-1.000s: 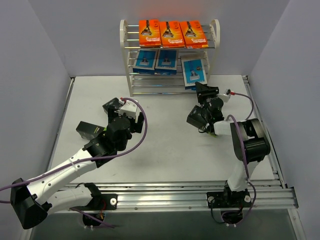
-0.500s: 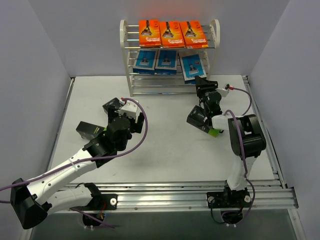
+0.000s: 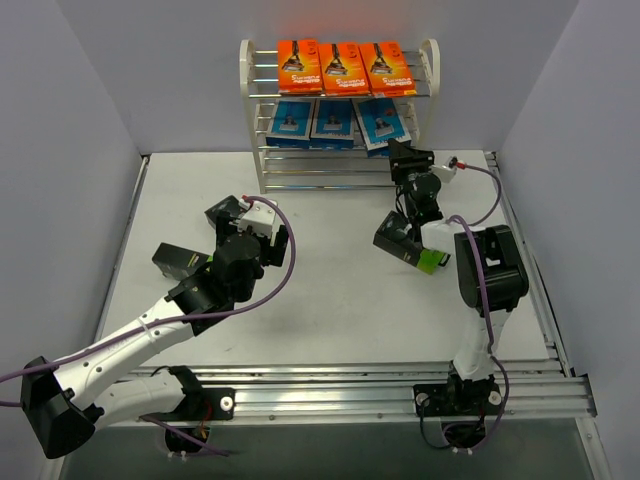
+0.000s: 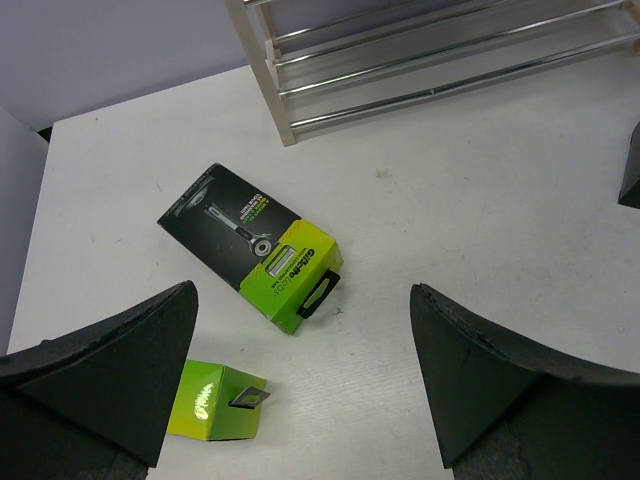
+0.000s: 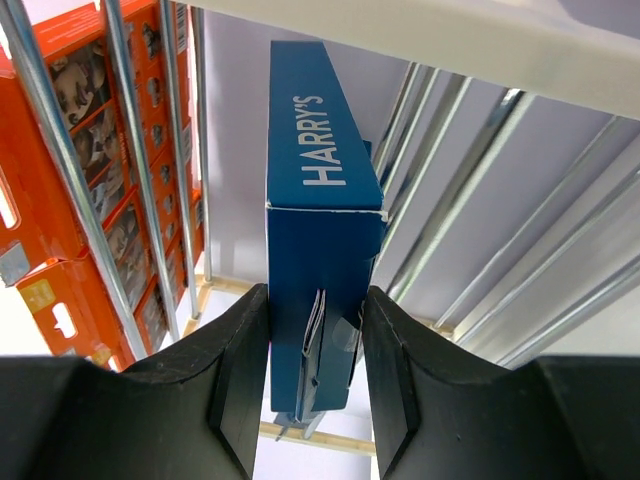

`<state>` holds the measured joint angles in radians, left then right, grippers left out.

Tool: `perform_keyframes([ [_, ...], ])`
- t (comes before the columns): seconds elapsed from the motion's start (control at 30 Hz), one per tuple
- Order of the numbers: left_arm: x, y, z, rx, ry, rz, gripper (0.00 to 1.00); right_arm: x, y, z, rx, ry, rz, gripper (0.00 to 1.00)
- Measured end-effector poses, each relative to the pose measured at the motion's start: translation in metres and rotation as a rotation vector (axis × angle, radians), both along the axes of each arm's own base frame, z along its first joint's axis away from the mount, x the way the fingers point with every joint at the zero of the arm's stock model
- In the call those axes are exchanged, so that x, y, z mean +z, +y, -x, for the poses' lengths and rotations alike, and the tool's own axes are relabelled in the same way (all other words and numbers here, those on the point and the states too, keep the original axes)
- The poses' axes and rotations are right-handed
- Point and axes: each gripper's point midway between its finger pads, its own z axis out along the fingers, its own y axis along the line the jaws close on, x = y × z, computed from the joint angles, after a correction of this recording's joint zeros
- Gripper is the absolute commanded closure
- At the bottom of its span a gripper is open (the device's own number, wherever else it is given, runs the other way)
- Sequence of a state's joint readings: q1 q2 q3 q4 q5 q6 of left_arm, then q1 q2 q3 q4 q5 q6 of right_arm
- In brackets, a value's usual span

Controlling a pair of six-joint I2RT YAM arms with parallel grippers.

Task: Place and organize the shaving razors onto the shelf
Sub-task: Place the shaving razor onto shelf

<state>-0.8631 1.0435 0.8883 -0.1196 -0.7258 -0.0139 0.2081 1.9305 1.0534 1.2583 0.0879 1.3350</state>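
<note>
On the shelf [image 3: 247, 72] sit packs [image 3: 343, 67]; before it lie boxes [image 3: 181, 262].

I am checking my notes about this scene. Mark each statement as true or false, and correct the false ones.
1. Three orange packs lie on the top tier of the shelf. True.
2. The left hand is open, and black-and-green boxes lie on the table below it. True.
3. The right hand grips a black-and-green box. False: it grips a blue pack at the shelf.
4. The tier just under the orange packs is bare. False: blue packs lie on it.
</note>
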Motion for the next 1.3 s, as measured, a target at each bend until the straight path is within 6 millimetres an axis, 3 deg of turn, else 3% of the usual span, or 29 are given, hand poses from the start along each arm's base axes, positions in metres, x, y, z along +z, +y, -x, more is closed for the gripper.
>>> perform_keyframes([
  [0.2,0.0,0.0,0.0,0.0,-0.001,0.0,0.04,0.005,0.004,-0.006,0.01,-0.016,-0.003,0.78],
  [0.37,0.001,0.0,0.0,0.0,-0.002,0.002,0.04,0.003,0.005,-0.008,0.001,-0.013,-0.01,1.0],
  [0.73,0.001,0.0,0.0,0.0,-0.002,0.002,0.04,0.0,0.01,-0.008,-0.053,-0.004,-0.059,1.0],
  [1.07,0.001,0.0,0.0,0.0,-0.002,0.002,0.04,-0.012,-0.001,-0.011,-0.137,0.02,-0.084,0.98],
  [1.3,0.001,0.0,0.0,0.0,-0.002,0.003,0.04,-0.012,0.001,-0.012,-0.141,0.022,-0.085,0.9],
])
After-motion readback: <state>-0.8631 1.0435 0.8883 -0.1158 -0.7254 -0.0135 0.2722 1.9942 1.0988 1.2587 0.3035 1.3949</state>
